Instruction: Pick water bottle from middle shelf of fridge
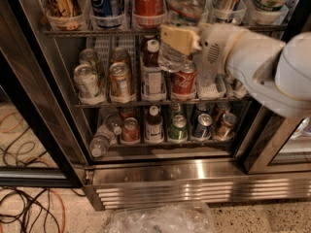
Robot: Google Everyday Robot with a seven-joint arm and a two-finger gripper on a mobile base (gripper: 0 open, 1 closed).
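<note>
Gripper (181, 39) clenched on the water bottle (188, 4), which sits tilted, above the middle shelf (126, 102), level with the top-rack cans. We retract straight out of the fridge (194, 176), keep squeeze firm, don't clip the cola can (183, 81).

Below the steel slatted base (194, 188) lies a pale speckled floor (272, 217). Left of the base, orange and black cables (29, 212) tangle. Before it sits what looks like crumpled clear plastic (160, 220). Above the base, the claw (172, 42) grips the water bottle (189, 6).
</note>
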